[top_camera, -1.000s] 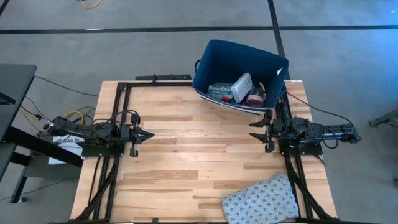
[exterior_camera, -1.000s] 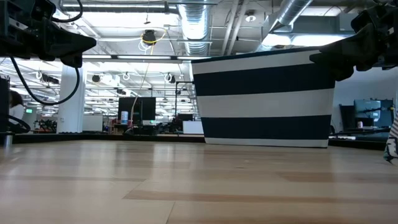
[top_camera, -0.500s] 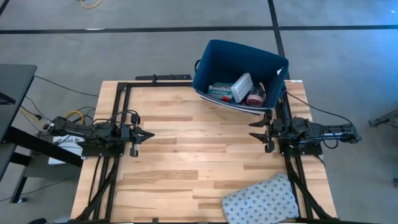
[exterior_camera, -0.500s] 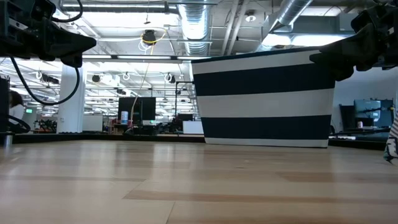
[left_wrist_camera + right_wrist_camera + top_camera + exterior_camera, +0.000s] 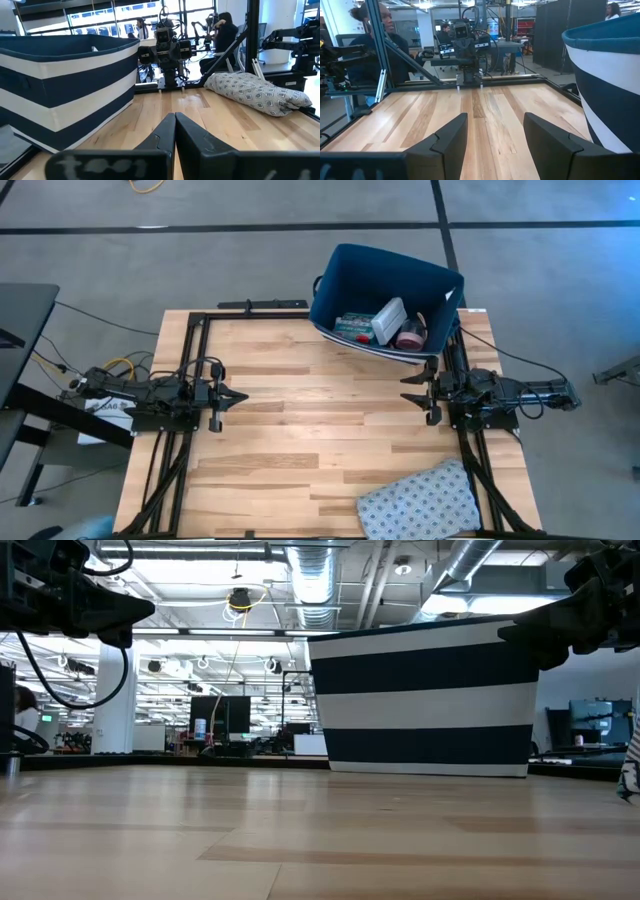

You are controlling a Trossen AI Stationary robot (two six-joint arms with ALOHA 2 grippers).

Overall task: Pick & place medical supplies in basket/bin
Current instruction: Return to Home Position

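Note:
The dark navy bin point(image 5: 385, 298) with white stripes stands on the table's far right part; it also shows in the low view point(image 5: 430, 700). Inside it lie a green-red flat box point(image 5: 352, 327), a white bar point(image 5: 389, 320) and a pink round roll point(image 5: 410, 336); other supplies are hidden or out of view. My left gripper point(image 5: 238, 395) hovers over the table's left side, shut and empty, its fingers meeting in the left wrist view point(image 5: 175, 122). My right gripper point(image 5: 408, 388) waits over the right side just near of the bin, open and empty point(image 5: 495, 135).
A grey patterned cloth point(image 5: 420, 500) lies at the table's near right corner, also seen in the left wrist view point(image 5: 255, 92). Bare wood stretches between the two grippers. People sit in the room beyond the table point(image 5: 375, 30).

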